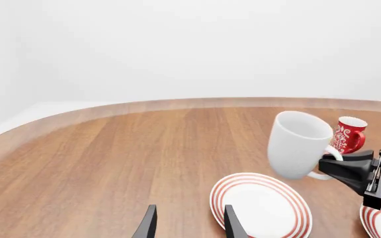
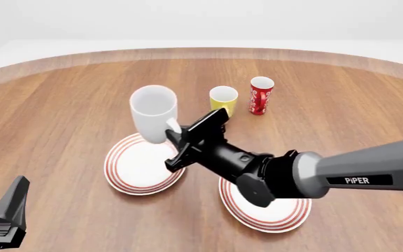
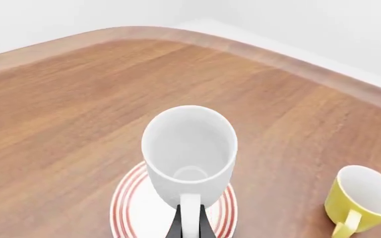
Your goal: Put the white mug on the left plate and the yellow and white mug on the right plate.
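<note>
Above the left plate point(image 2: 140, 167) we see the white mug point(image 2: 154, 113) held up off the worktop point(image 2: 61, 105), upright w/ a slight tilt, mouth open to the top. Its handle faces the right pincer point(image 2: 175, 137), whose fingers are clamped on that handle; in the right wrist view the two dark fingertips point(image 3: 176, 227) pinch the handle strap, w/ the plate's red rings showing under the mug. We can't tell whether the mug base touches the plate; the left wrist view shows it clear of the plate's surface.

Right plate point(image 2: 268, 212) lies near the left one, partly hidden under the right arm. Yellow mug point(image 2: 223, 100) stands on the worktop beyond both plates, white inside, handle toward the arms in the right wrist view. Just beside it, to its right, stands a red cup point(image 2: 261, 95) w/ white lettering.

Left pincer point(image 1: 187, 227) hangs low over bare wood near the left plate's edge, fingers apart, holding nothing.
</note>
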### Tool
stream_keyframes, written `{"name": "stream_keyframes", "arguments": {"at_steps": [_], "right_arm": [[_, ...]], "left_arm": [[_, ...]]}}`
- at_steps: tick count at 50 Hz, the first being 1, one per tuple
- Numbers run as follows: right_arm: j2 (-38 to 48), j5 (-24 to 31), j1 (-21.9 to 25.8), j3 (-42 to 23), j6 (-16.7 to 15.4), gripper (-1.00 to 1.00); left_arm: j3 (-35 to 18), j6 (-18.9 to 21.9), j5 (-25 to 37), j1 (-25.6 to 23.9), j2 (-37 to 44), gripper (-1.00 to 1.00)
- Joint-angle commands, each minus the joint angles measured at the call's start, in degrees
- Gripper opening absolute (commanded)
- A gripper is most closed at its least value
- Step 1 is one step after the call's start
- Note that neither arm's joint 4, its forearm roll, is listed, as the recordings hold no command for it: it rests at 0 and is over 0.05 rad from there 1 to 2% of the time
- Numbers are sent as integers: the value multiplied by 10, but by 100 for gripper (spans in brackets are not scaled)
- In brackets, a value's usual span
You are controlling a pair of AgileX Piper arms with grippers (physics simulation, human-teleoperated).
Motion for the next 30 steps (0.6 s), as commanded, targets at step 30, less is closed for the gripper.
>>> {"name": "stream_keyframes", "arguments": {"at_steps": [30], "right_arm": [[67,4,15,-60,23,-100]], "left_arm": [[0,0,0,0,0,100]]}}
